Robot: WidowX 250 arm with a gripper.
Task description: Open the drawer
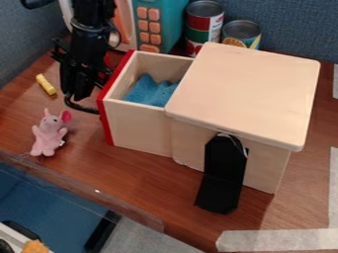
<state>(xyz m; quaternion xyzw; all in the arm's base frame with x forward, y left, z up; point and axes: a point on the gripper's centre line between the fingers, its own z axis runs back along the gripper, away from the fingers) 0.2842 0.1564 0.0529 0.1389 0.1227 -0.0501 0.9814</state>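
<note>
One drawer point(138, 125) beside the jaws.

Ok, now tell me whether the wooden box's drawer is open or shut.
Open: the drawer sticks out from the wooden box, and blue cloth shows inside it.
</note>
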